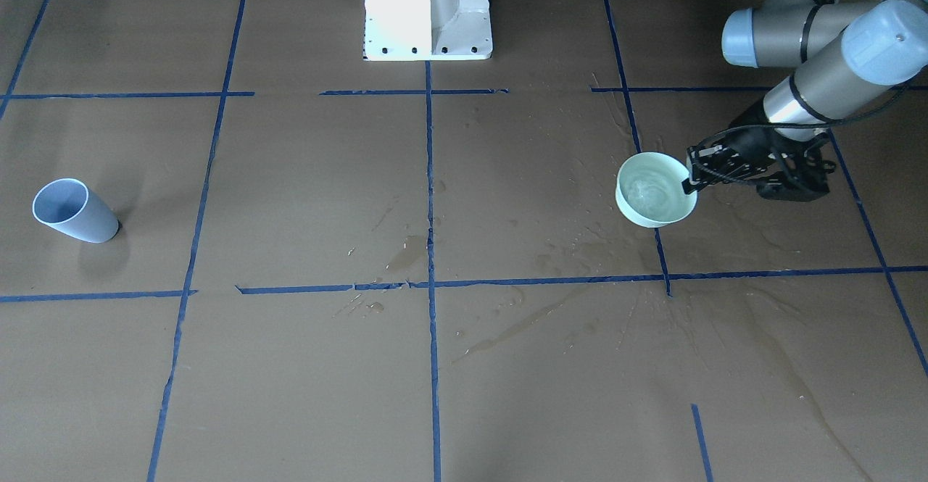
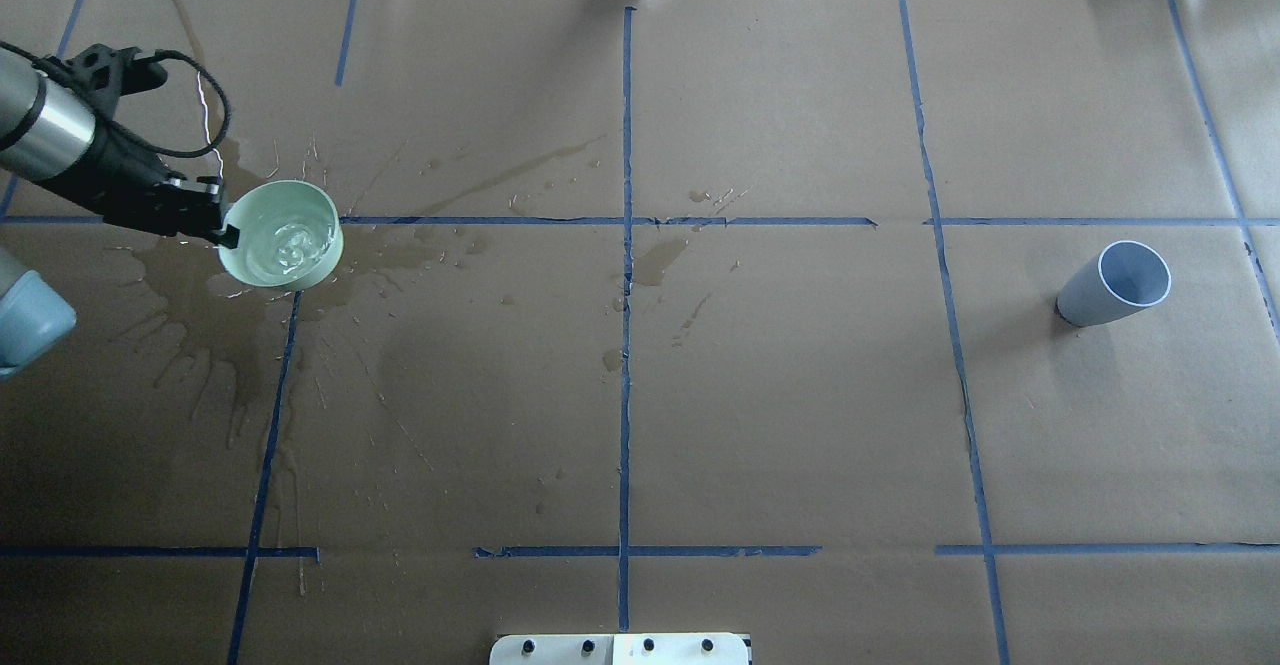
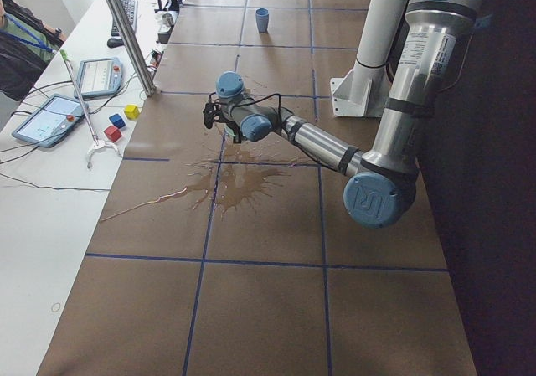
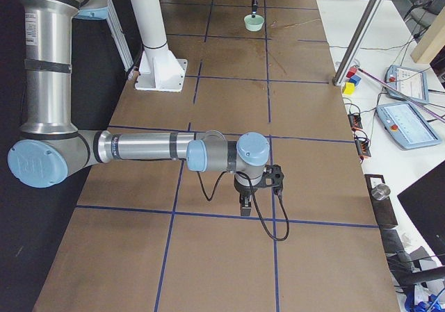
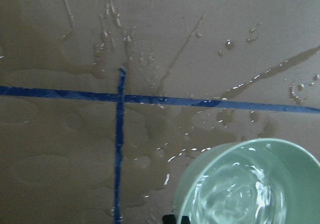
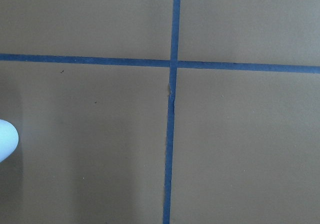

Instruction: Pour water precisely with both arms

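While the left end effector [image 2: 228,233] pinches the bowl [image 2: 290,281] — right arm [image 4: 139,147] shows only side-on.

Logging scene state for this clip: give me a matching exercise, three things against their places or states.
Things:
1. pale green round bowl
2. grey-blue plastic cup
3. spilt water

Places or states:
A. stands apart on the robot's right side
B. dark wet splashes across the brown paper
C. clamped at its rim by the left gripper

Pairs: 1-C; 2-A; 3-B
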Robot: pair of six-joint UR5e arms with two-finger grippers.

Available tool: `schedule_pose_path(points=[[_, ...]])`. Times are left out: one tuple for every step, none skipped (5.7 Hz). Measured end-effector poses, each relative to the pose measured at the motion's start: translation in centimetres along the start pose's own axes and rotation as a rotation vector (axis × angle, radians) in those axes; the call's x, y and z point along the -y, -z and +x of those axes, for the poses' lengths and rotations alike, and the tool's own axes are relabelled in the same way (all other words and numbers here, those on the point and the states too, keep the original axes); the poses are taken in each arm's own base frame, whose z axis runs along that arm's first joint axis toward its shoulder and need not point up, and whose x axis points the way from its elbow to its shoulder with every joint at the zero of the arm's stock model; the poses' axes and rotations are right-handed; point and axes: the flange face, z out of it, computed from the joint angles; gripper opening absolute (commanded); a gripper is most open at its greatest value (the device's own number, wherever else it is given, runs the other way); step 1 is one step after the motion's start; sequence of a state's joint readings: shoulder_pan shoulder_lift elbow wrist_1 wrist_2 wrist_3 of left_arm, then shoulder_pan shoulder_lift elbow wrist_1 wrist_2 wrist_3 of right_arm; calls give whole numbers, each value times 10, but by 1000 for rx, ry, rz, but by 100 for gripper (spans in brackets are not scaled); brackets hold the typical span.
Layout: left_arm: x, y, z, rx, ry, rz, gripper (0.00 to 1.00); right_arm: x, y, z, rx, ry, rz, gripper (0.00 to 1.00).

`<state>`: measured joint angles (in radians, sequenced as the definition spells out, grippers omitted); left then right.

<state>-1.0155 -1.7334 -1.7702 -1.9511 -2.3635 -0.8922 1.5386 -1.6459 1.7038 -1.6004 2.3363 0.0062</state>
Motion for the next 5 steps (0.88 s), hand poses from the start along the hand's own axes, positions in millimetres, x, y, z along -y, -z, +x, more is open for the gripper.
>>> schedule_pose_path(points=[[-10,5,-43,24,-39,3,0,0,0,0,0,0,0,100],[-15,8,-77,48,-68,1,0,0,0,0,0,1,0,100],[-19,7,-108,71,-91,-8,0,0,0,0,0,2,0,100],[-21,3,-133,87,-106,-18,0,0,0,0,0,2,-1,100],[-23,-6,-155,94,-116,-23,0,0,0,0,0,3,-1,100]])
